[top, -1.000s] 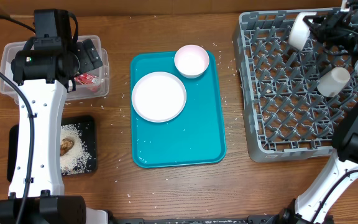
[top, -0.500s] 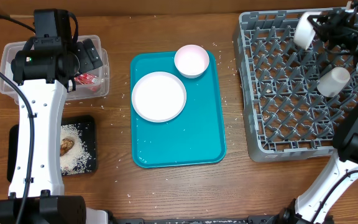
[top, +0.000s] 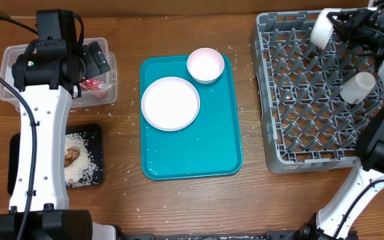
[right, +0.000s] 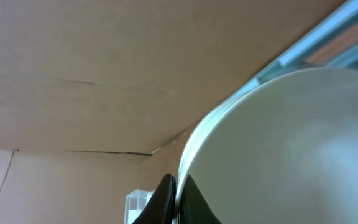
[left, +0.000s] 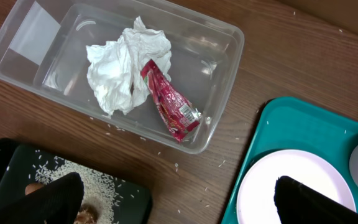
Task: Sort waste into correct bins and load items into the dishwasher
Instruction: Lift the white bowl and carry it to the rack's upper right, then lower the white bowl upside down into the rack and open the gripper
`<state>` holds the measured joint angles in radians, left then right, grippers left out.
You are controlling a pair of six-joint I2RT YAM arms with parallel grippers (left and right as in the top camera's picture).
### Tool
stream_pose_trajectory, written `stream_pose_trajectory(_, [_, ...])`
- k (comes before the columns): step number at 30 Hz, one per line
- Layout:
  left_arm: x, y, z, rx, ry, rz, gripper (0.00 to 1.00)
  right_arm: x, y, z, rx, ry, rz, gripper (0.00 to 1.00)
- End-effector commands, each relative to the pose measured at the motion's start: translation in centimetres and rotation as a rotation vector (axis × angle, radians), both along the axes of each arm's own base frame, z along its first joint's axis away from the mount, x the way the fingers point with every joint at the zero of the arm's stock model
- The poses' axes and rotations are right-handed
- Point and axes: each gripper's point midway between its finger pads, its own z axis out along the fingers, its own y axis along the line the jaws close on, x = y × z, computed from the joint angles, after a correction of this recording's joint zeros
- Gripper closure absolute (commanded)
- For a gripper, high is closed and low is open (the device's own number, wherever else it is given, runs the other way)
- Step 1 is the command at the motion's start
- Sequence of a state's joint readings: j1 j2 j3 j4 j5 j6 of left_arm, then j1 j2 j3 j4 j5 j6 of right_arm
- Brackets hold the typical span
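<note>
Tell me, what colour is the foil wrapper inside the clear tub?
Red: the wrapper shows best in the left wrist view.

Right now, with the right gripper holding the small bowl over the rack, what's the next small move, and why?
Probably lower the right gripper so the small white bowl settles among the pegs at the far corner of the dish rack. Its fingers pinch the bowl's rim, and the bowl appears to hang above the rack, clear of the white cup.
</note>
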<state>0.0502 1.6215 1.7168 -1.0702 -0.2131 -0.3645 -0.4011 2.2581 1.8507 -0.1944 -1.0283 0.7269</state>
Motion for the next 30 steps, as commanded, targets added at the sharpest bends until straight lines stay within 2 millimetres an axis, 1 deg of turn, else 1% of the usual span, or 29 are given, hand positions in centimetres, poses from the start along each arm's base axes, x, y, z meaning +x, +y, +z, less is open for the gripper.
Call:
stream_pose_trajectory(1, [0.1, -0.1, 0.7, -0.007, -0.021, 0.005, 0.0, 0.3, 0.1, -2.4, 0.021, 0.038, 0.008, 0.96])
stream_pose_trajectory(5, [0.1, -0.1, 0.7, -0.007, -0.021, 0.005, 0.0, 0.4, 0.0, -2.1, -0.004, 0.009, 0.013, 0.96])
stream_pose_trajectory(8, [0.1, -0.1, 0.7, -0.007, -0.021, 0.005, 0.0, 0.4, -0.7, -1.6, -0.009, 0.001, 0.0, 0.96])
stream_pose_trajectory(11, [0.1, -0.1, 0.7, -0.007, -0.021, 0.005, 0.0, 0.3, -1.9, -1.4, -0.021, 0.014, -0.04, 0.96])
stream_pose_trajectory(12, [0.1, -0.1, 0.7, -0.007, -0.021, 0.005, 0.0, 0.1, -2.8, -1.4, -0.032, 0.04, -0.081, 0.95])
stream_pose_trajectory(14, [0.1, -0.1, 0.7, -0.007, -0.021, 0.005, 0.0, -0.2, -3.7, -1.4, -0.049, 0.063, -0.12, 0.88])
stream_pose_trajectory(15, [0.1, -0.1, 0.7, -0.007, -0.022, 0.006, 0.0, -0.3, -4.1, -1.4, -0.063, 0.07, -0.134, 0.86])
stream_pose_trajectory(18, [0.1, -0.1, 0.7, -0.008, -0.022, 0.006, 0.0, -1.2, -5.7, -1.4, -0.104, 0.119, -0.194, 0.82])
stream_pose_trajectory(22, [0.1, -0.1, 0.7, -0.007, -0.021, 0.006, 0.0, -2.7, -8.0, -1.5, -0.165, 0.192, -0.285, 0.85])
stream_pose_trajectory(26, [0.1, -0.1, 0.7, -0.007, -0.021, 0.005, 0.0, -4.5, -10.1, -0.6, -0.197, 0.232, -0.35, 0.88])
stream_pose_trajectory(30, [0.1, -0.1, 0.7, -0.007, -0.021, 0.005, 0.0, -6.2, -11.6, 0.6, -0.202, 0.259, -0.397, 0.86])
